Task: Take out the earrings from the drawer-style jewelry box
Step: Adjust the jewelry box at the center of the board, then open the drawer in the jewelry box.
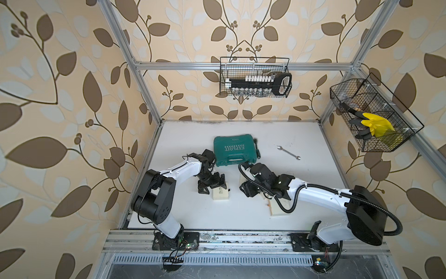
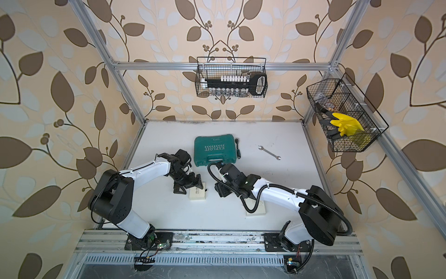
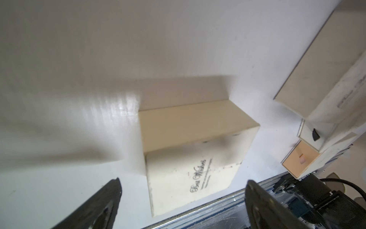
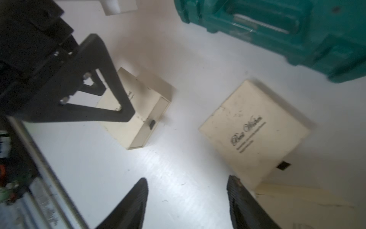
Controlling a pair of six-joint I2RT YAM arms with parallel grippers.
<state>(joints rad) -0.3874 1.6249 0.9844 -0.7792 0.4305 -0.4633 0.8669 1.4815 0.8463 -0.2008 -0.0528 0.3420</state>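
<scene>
Cream drawer-style jewelry boxes lie on the white table. One shut box, with a black pull tab, sits right under my left gripper, which is open just above it. A second shut box lies beside my right gripper, which is open over bare table with nothing between its fingers. In the left wrist view a third box's drawer is shut, its orange front showing. No earrings can be made out in any view.
A teal tool case lies behind the grippers, and a silver wrench lies to its right. The third cream box lies under the right forearm. Wire baskets hang on the walls.
</scene>
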